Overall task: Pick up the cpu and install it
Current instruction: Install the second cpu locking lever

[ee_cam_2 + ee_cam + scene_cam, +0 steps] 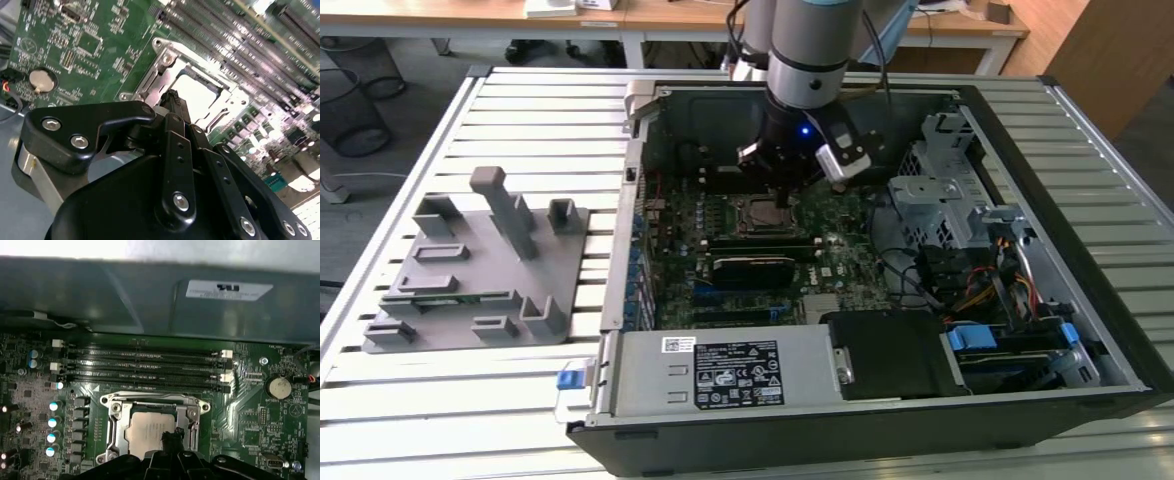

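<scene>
The cpu lies flat inside the open metal socket frame on the green motherboard; its silver top shows bright in the second wrist view. My gripper hangs inside the open computer case, directly over the socket. Its black fingers stand close together, shut, with nothing between them. Their tips are just above one edge of the cpu. I cannot tell whether they touch it.
Several memory slots run beside the socket, and a coin battery sits nearby. The case holds a power supply and a drive cage. A grey parts fixture stands at the exterior view's left.
</scene>
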Controlling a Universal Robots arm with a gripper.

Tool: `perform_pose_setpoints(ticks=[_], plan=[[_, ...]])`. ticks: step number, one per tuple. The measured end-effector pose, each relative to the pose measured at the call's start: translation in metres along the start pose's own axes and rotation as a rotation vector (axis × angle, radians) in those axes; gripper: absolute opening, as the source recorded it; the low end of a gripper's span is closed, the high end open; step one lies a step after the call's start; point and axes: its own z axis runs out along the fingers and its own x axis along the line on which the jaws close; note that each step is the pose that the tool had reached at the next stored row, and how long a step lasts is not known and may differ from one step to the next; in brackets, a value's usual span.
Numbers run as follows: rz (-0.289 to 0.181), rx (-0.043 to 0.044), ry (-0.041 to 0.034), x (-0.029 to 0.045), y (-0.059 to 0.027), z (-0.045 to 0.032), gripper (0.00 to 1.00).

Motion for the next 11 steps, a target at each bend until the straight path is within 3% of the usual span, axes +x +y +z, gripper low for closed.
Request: perform_pose_setpoints(ticks=[7, 11], plan=[[0.0, 0.0003, 0.0001, 0.0003, -0.005, -0.0006, 0.11], [0.0, 0.0002, -0.0001, 0.0003, -0.0049, -0.0067, 0.11]])
